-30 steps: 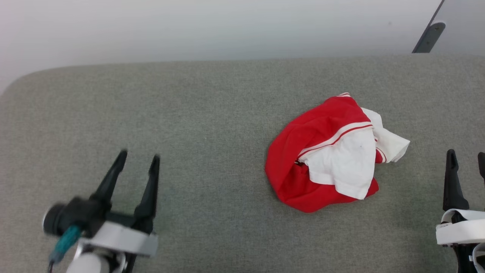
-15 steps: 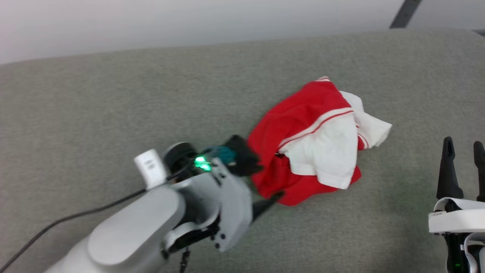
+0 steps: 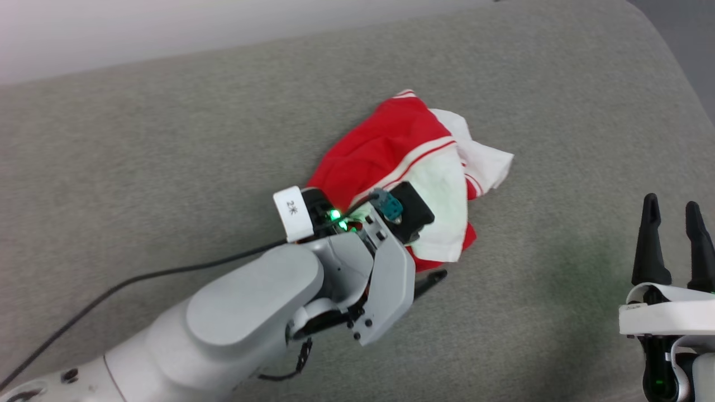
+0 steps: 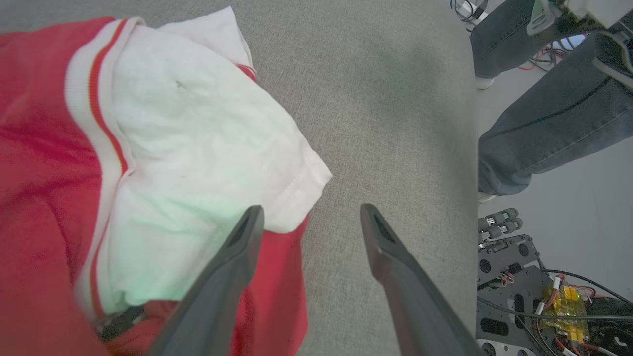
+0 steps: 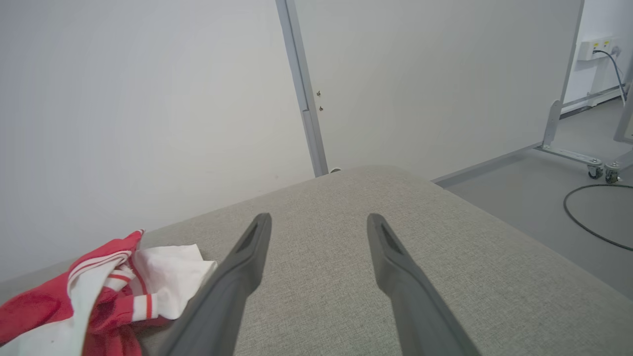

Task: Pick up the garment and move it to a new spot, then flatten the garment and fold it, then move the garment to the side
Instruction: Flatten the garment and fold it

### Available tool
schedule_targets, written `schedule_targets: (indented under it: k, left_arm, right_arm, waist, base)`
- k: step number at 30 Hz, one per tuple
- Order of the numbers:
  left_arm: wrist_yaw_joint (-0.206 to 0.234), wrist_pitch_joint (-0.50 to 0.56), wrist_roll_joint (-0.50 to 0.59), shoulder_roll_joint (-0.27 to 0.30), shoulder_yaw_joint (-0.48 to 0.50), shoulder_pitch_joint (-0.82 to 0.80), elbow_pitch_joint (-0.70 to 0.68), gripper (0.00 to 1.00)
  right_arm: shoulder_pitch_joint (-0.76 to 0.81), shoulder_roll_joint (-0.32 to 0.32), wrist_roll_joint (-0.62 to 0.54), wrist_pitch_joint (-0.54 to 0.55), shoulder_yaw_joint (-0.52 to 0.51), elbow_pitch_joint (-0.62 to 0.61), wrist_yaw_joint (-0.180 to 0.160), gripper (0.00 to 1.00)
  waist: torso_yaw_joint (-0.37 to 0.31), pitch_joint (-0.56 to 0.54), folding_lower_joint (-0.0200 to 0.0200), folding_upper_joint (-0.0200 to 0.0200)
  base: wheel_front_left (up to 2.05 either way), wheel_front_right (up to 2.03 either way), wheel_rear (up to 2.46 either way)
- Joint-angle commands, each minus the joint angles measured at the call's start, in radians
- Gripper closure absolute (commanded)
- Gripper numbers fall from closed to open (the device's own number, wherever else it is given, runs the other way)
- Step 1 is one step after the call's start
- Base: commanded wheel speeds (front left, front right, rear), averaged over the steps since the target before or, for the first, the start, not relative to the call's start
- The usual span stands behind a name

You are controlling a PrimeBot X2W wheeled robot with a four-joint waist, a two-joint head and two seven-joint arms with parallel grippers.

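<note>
Left end effector [image 4: 310, 210] spread wide at the garment [image 4: 173, 123] edge, holding nothing.

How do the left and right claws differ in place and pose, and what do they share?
Left claw is at the garment, one finger over its cloth; right claw is apart from it, over bare cushion. Left claw points down at the cushion; right claw points along it. Both are open, empty.

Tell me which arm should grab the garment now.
Left. The left gripper is open at the garment, one finger over its white sleeve; the right gripper, also open, stands apart from it.
</note>
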Motion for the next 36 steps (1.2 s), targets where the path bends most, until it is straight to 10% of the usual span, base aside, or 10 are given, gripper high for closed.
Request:
schedule_targets:
  k: [1,11,15,16,30,31,33,36]
  left_arm:
    - [0.001,-0.018,0.001,-0.004,-0.009,-0.022,0.026,0.0]
    - [0.001,-0.135,-0.012,-0.026,-0.063,-0.064,0.184,0.0]
    - [0.001,-0.167,-0.045,-0.036,-0.076,-0.07,0.212,0.94]
    - [0.001,-0.175,-0.051,-0.039,-0.077,-0.073,0.217,1.0]
    - [0.001,-0.235,-0.103,-0.052,-0.131,-0.101,0.244,1.0]
    - [0.001,-0.225,-0.102,-0.05,-0.136,-0.102,0.243,0.93]
    - [0.001,-0.206,-0.095,-0.047,-0.143,-0.108,0.232,0.0]
    - [0.001,-0.175,-0.096,-0.047,-0.15,-0.112,0.221,0.0]
  right_arm:
    - [-0.016,0.005,0.007,-0.001,0.004,0.003,-0.001,0.0]
    - [-0.032,0.014,0.03,-0.001,0.024,0.013,-0.001,0.0]
    - [-0.03,0.015,0.033,-0.001,0.022,0.013,-0.001,0.0]
    - [-0.028,0.015,0.033,-0.001,0.021,0.013,-0.001,0.0]
    - [-0.021,0.016,0.026,-0.001,0.026,0.014,-0.001,0.0]
    - [-0.021,0.016,0.025,-0.001,0.026,0.014,-0.001,0.0]
    - [-0.018,0.016,0.024,-0.001,0.027,0.013,-0.001,0.0]
    - [-0.014,0.016,0.021,-0.001,0.031,0.012,-0.001,0.0]
  waist:
    - [-0.032,0.022,0.0,-0.0001]
    - [-0.054,0.033,0.0,-0.0001]
    - [-0.055,0.029,0.0,-0.0001]
    - [-0.055,0.027,0.0,-0.0001]
    - [-0.027,-0.002,0.0,-0.0001]
    - [-0.025,-0.004,0.0,-0.0001]
    - [-0.023,-0.006,0.0,-0.0001]
    - [-0.021,-0.008,0.0,-0.0001]
  base:
    - [0.0,0.0,0.0]
    - [0.0,0.0,0.0]
    - [0.0,0.0,0.0]
    - [0.0,0.0,0.0]
    - [0.0,0.0,0.0]
    - [0.0,0.0,0.0]
    - [0.0,0.0,0.0]
    - [0.0,0.0,0.0]
